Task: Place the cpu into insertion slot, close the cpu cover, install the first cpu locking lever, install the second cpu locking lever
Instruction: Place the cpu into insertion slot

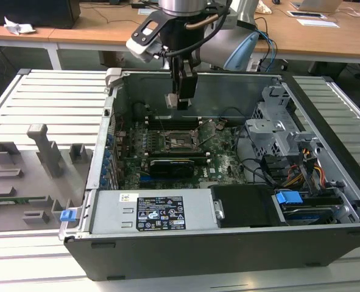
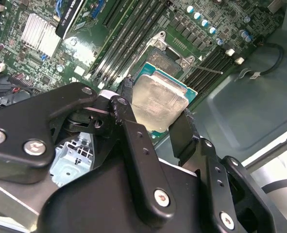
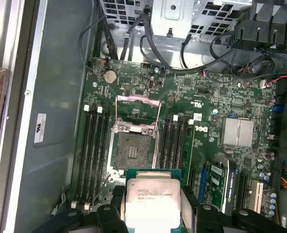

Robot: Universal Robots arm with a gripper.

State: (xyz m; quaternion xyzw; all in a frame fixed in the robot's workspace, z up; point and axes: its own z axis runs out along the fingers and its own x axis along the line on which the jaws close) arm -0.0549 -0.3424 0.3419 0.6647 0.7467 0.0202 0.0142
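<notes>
We hold the cpu [image 3: 152, 201] clamped in the gripper [image 1: 181, 100] above the insertion slot [image 3: 132, 151] (cpu cover [image 3: 137, 103] stands open); we judge placing needs square alignment.

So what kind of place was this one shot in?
Probably a lab bench for computer assembly: an open desktop case sits on a slatted metal table, grey fixture blocks beside it, wooden desks behind. The gripper holds the cpu over the motherboard.
</notes>
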